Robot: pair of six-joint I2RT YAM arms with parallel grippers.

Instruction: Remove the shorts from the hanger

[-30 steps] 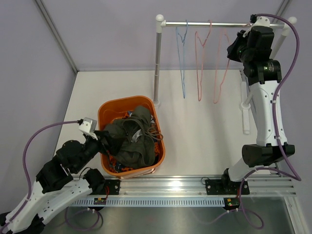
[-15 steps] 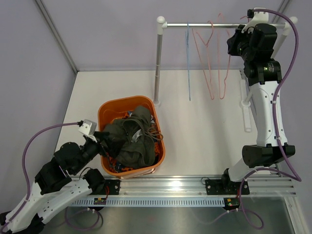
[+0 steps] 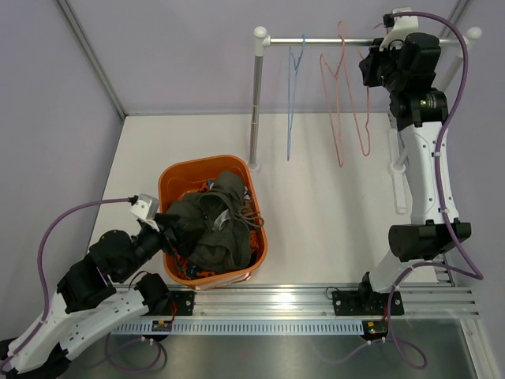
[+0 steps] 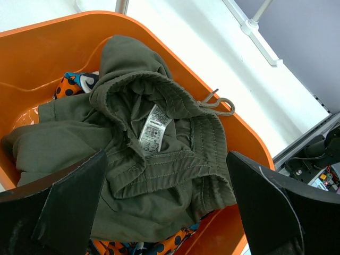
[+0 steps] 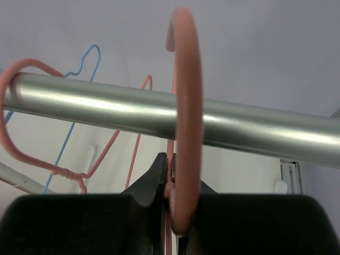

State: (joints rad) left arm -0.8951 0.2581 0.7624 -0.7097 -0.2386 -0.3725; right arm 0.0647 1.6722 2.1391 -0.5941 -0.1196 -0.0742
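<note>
The olive green shorts (image 3: 215,223) lie crumpled in the orange basket (image 3: 171,175), waistband and white label up in the left wrist view (image 4: 154,154). My left gripper (image 3: 163,234) is open just above them, its fingers (image 4: 64,212) wide apart on either side of the shorts. My right gripper (image 3: 372,67) is up at the rail (image 3: 316,39), shut on the neck of a bare pink hanger (image 3: 366,118). In the right wrist view that hanger's hook (image 5: 187,106) curves over the rail (image 5: 106,109).
A second pink hanger (image 3: 335,103) and a blue hanger (image 3: 290,103) hang bare on the rail. The rail's post (image 3: 254,103) stands just behind the basket. Patterned orange and blue cloth (image 4: 74,85) lies under the shorts.
My right gripper has moved up and left along the rail with the pink hanger. The other hangers have swung. My left gripper has barely moved.
</note>
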